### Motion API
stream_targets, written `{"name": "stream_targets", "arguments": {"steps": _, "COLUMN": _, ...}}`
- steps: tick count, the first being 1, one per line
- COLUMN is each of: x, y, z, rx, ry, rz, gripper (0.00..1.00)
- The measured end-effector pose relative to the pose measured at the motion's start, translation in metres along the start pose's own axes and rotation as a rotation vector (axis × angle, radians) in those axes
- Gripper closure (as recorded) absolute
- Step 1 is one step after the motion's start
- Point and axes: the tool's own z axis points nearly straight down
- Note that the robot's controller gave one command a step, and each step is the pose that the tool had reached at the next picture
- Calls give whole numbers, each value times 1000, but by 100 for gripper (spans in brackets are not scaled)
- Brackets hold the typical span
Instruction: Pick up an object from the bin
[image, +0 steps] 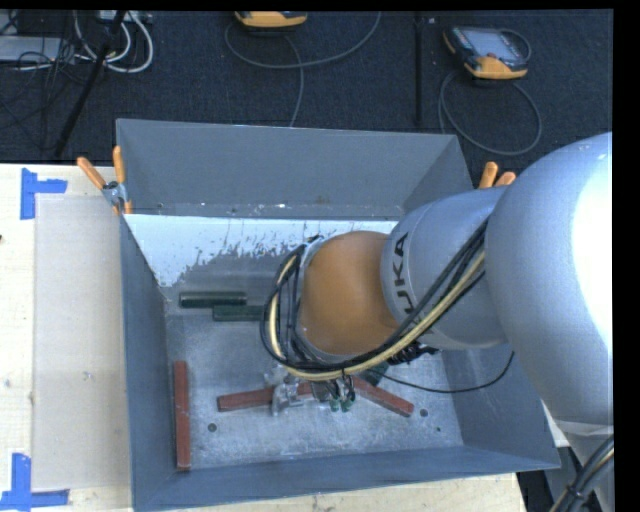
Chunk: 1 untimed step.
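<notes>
1. Long red-brown bar (181, 415) lies along the bin's (140, 330) left wall.
2. Hand (284, 393) sits low at the right end of a flat red-brown strip (243, 402), mid-floor. Spread or pressed: cannot tell.
3. Slanted red-brown stick (388, 401) just right, partly under cables.
4. Dark green bars (212, 299) farther back.

I have a single camera to work from. It sits above the grey bin (290, 165) and a little to one side, looking down into it, so I see its floor, its sloping walls and a band of dark carpet (330, 70) beyond the far rim. It stands near enough that the arm (540, 290), entering from the right, covers much of that side.
</notes>
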Motion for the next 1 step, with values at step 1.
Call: {"name": "stream_targets", "arguments": {"steps": 1, "x": -1, "y": -4, "z": -181, "rx": 2, "ry": 4, "rz": -27, "gripper": 100}}
